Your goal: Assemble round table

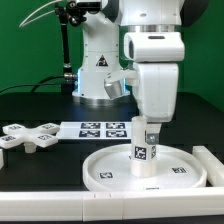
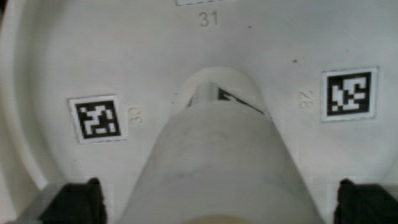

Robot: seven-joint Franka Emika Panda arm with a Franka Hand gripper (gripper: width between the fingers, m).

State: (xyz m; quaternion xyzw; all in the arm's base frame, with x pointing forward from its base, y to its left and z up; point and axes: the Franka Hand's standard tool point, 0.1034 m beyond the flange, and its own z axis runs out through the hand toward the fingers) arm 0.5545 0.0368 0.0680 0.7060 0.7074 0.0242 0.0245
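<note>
Over centre of round disc (image 1: 148, 167), cylinder post (image 1: 144, 151) stands upright, between open fingers (image 1: 146, 126). Contact with disc unclear. Risk: post off-axis at socket, causing cross-threading or tipping. Cross-shaped foot (image 1: 25, 137) well apart.

Hand (image 1: 146, 128) hangs low over large rimmed round disc (image 1: 112, 172), fingers down. Short thick cylinder post (image 1: 144, 153) stands upright directly below hand, top end between fingers, base on disc floor. Fingers open. Cross-shaped foot (image 1: 22, 136) lies on black desk (image 1: 40, 105), well apart from hand toward exterior view's left. Marker board (image 1: 100, 128) lies between foot and hand.
</note>
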